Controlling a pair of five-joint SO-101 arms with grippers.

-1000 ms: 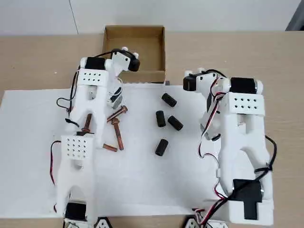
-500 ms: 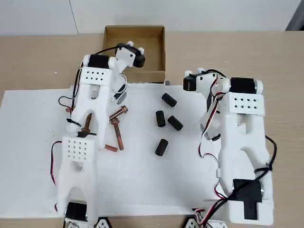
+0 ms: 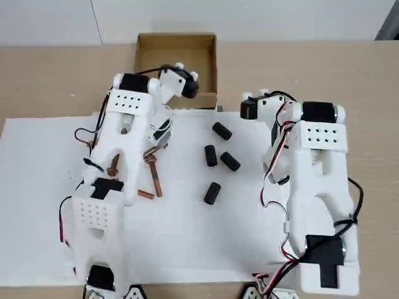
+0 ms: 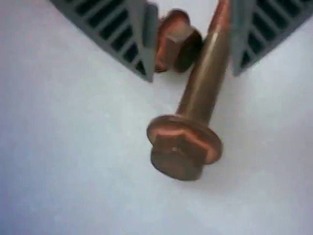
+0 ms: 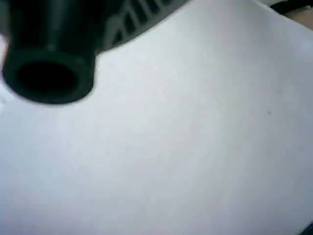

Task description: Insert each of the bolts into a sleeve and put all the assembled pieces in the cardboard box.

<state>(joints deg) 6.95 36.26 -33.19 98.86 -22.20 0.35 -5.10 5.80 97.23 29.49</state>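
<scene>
Bolt (image 4: 193, 105), copper-coloured, lying flat on the white paper (image 4: 73, 171). Its flanged head points toward my wrist camera, and its shank runs up between the two grey ribbed fingers of my left claw (image 4: 191, 68). The claw stands wide and straddles the shank. One finger is close against the shank. The other is well off it, with the second bolt's head (image 4: 176, 46) right at its tip. Nothing is pinched yet.

My right claw (image 5: 58, 34) has a black sleeve (image 5: 49, 73) against its ribbed finger, bore toward the camera and raised off the paper. That view is close and soft, so I judge it gripped rather than see it plainly.

What could go wrong: if I close now, the far finger would meet the second bolt first. It would shove that bolt sideways into the shank, and I could trap both or skew the one I want. My hold would also sit far up the shank, away from the heavy head, so the bolt may swing or droop on lifting and miss the sleeve's bore.

Seen from above, the other bolts (image 3: 154, 177) lie crowded under my left arm. Four loose sleeves (image 3: 212, 156) lie between the two arms, where a dragged bolt could knock them. The cardboard box (image 3: 176, 42) sits just past the paper's far edge, close behind my left wrist, so its near wall limits a rearward swing. The open room is the bare paper toward the arm bases.
</scene>
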